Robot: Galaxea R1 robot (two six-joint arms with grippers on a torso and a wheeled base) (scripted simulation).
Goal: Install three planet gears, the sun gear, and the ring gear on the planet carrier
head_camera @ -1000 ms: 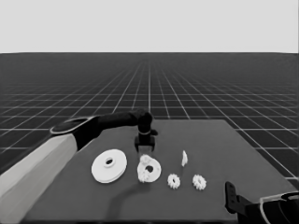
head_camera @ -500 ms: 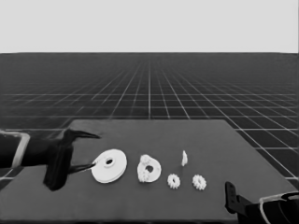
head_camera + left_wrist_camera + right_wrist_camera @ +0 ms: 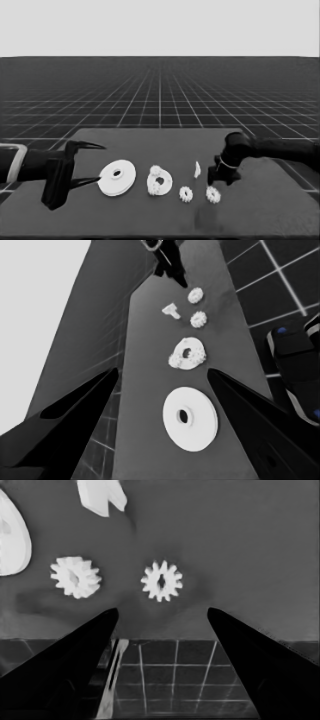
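The smaller round part (image 3: 165, 181), the planet carrier, lies mid-table with two planet gears (image 3: 156, 171) resting on it. The larger round part (image 3: 117, 177), the ring gear, lies to its left. Two loose gears (image 3: 186, 194) (image 3: 213, 194) lie to the right. My right gripper (image 3: 221, 176) hangs open just above the rightmost gear (image 3: 161, 581), which shows between its fingers (image 3: 162, 615); the other loose gear (image 3: 75, 576) is beside it. My left gripper (image 3: 101, 163) waits open at the table's left end, close to the larger round part (image 3: 190, 417).
A thin white piece (image 3: 197, 170) lies just behind the two loose gears, close to the right gripper. The table's front edge (image 3: 165, 639) runs below the rightmost gear in the right wrist view. Dark machinery (image 3: 295, 355) stands past the table's edge.
The left arm has pulled back from the smaller round part to the table's left end. The right arm has come in from the lower right corner to above the rightmost gear.
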